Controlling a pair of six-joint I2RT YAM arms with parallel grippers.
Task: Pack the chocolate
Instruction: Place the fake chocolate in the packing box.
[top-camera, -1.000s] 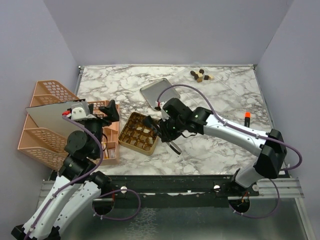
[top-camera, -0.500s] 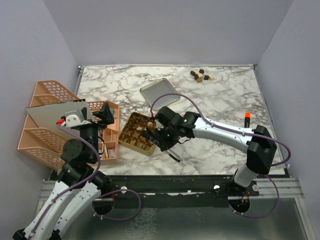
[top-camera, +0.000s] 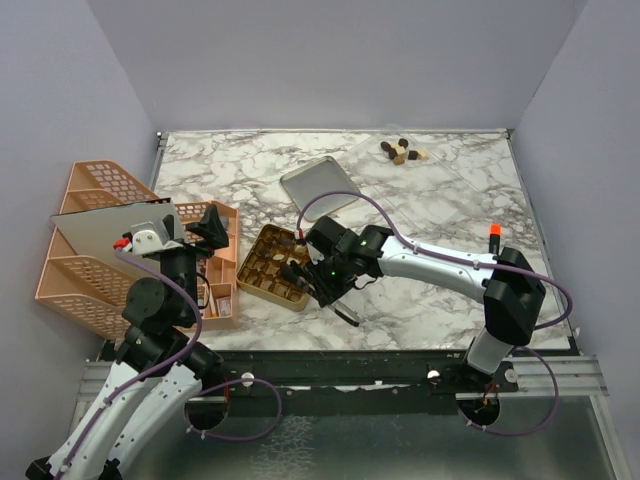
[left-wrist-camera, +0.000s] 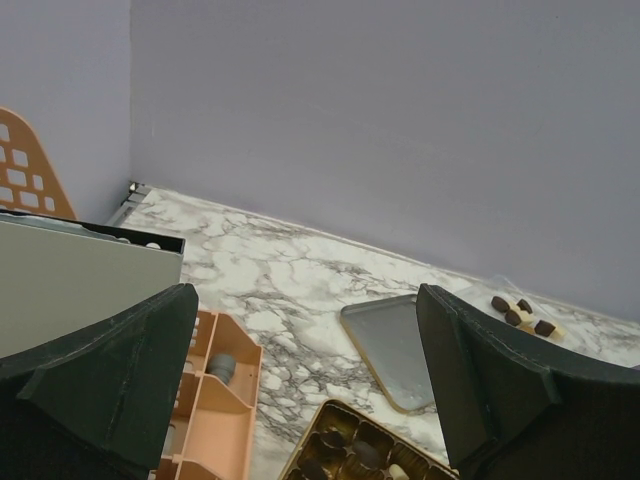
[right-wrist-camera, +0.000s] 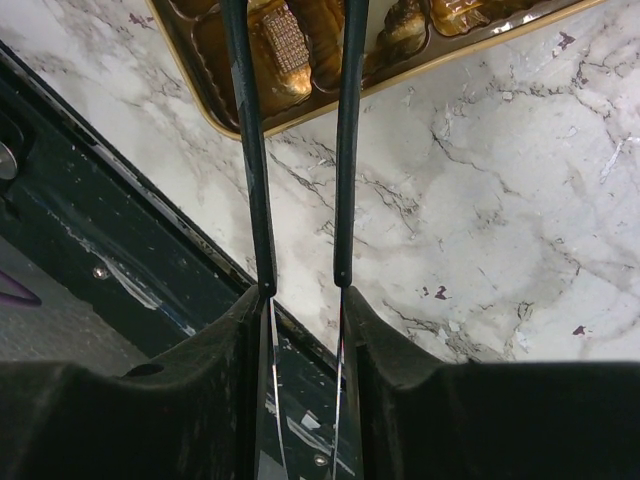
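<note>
While the right claw (right-wrist-camera: 302, 300) hung low over the tray (right-wrist-camera: 440, 62), its fingers were clamped on a pair of thin black tweezers (right-wrist-camera: 345, 150), one arm lying against each finger's inner face. The tweezer arms stood apart, not pinched together. Between them, in a compartment by the tray corner nearest the table front, sat a ridged light-brown chocolate piece (right-wrist-camera: 285, 45). The tips ran out of the wrist view at the top, so whether they touched the piece could not be told. More pieces, brown and golden, sat in neighbouring compartments. From above, some compartments held cream pieces and others showed bare.

The tray was golden-brown, square and gridded, set at an angle on the marble table (top-camera: 430, 290), near the front edge and left of centre. Just beyond it lay a grey square lid (top-camera: 320, 185), flat and apart from the tray.

Loose chocolate (top-camera: 402, 152) lay in a small heap of dark, light-brown and cream bits at the far right of the table, well apart from the tray and both claws.

The left claw (left-wrist-camera: 305, 295) was raised off the table, fingers spread wide, nothing between them. It hung above a peach desk organiser (top-camera: 225, 295) just left of the tray. Peach mesh file racks (top-camera: 85, 270) stood further left, with a grey board (top-camera: 100, 225) across them. A small orange-topped thing (top-camera: 494, 232) stood upright near the right edge, too small to name. No lettering could be made out at this range.
</note>
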